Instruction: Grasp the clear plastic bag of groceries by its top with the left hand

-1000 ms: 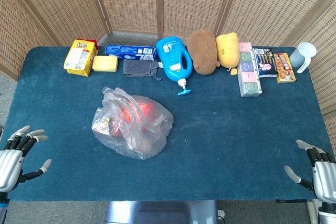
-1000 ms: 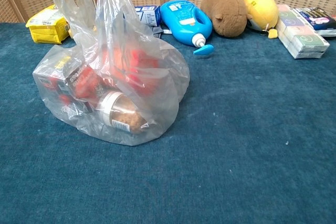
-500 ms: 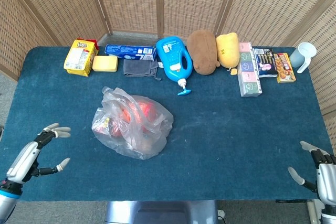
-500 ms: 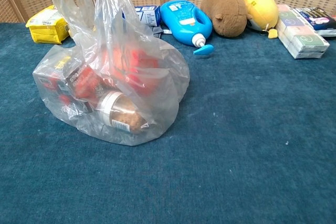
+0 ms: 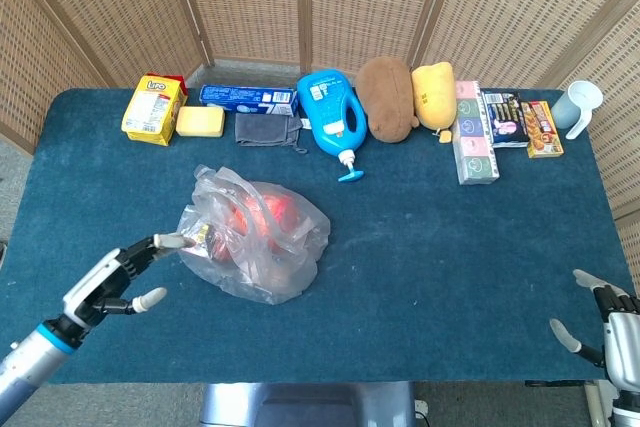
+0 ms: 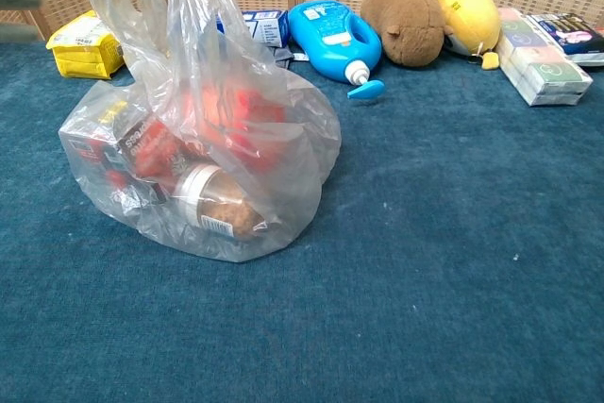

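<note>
The blue worktop (image 5: pixel 450 247) carries one clear plastic bag of groceries (image 5: pixel 255 237), which sits left of centre with its loose handles (image 6: pixel 156 7) standing up at its 12 o'clock, untouched as far as the chest view shows. The task looks barely begun: the left hand (image 5: pixel 120 282) hovers at the bag's 9 o'clock with its fingers spread and nothing in them, its fingertips (image 5: pixel 185 241) up at handle height, short of the bag. What remains, by my judgement, is to move that hand across to the bag's top, gather the handles and close on them. The right hand (image 5: pixel 610 322) hovers at the worktop's 4 o'clock corner, fingers apart, holding nothing. Along the 12 o'clock edge stand one blue detergent bottle (image 5: pixel 332 117), one brown plush toy (image 5: pixel 387 97), one yellow plush toy (image 5: pixel 434 95), one stack of tissue packs (image 5: pixel 474 137), one yellow snack box (image 5: pixel 153 109), one blue flat box (image 5: pixel 248 96), one dark packet, one orange-yellow snack box, one pale mug (image 5: pixel 582 105), one grey cloth (image 5: pixel 266 128) and one yellow sponge (image 5: pixel 199 121).
</note>
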Robot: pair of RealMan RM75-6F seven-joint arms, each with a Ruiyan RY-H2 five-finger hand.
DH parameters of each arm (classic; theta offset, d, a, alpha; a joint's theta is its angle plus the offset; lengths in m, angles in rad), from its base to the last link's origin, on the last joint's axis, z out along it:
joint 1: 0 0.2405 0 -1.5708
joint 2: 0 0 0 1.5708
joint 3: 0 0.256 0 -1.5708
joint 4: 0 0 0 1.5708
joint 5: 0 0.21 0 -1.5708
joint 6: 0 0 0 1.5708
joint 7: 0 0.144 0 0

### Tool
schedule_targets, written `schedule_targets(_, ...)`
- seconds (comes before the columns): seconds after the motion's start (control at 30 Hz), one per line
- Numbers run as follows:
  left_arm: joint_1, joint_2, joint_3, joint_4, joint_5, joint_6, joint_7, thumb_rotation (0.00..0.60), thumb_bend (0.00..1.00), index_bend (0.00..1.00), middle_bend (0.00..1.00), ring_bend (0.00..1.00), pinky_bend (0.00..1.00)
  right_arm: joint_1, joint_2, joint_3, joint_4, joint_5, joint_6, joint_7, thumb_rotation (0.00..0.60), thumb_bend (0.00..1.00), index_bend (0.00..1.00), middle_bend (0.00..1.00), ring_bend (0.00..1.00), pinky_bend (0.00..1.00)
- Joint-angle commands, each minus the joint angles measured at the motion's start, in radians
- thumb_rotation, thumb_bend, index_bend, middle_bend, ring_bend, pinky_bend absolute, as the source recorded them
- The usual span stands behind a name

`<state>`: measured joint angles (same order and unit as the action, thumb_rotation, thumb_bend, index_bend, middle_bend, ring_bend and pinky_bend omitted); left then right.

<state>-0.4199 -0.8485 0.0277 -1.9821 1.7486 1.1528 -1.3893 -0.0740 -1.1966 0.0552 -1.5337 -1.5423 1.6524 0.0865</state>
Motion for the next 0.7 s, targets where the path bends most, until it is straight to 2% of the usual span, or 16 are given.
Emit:
schedule_targets(0.03,-0.090,-0.009,-0.005,0.036,0.012,-0.063,-0.195,0.347,0.26,0.20,0.21,0.08,0.08,-0.001,0.001,0.002,-0.001,0.002,0.002,-0.002,0.000,0.25,0.22,0.32,0.30,0.27)
schedule_targets(0.17,-0.139,-0.026,0.002,0.084,0.022,-0.093,-0.315,0.336,0.26,0.18,0.20,0.08,0.08,-0.003,0.000,0.002,-0.003,0.007,0.000,-0.008,0.000,0.25,0.22,0.32,0.30,0.27)
schedule_targets(0.37,-0.175,-0.055,0.014,0.135,0.006,-0.119,-0.382,0.334,0.26,0.12,0.18,0.08,0.08,-0.002,-0.005,0.004,-0.001,0.013,-0.007,-0.014,0.000,0.25,0.22,0.32,0.30,0.27)
schedule_targets(0.7,-0.250,-0.101,0.015,0.201,-0.019,-0.164,-0.532,0.333,0.26,0.11,0.17,0.08,0.08,0.002,-0.010,0.006,-0.002,0.023,-0.019,-0.023,0.000,0.25,0.22,0.32,0.30,0.27)
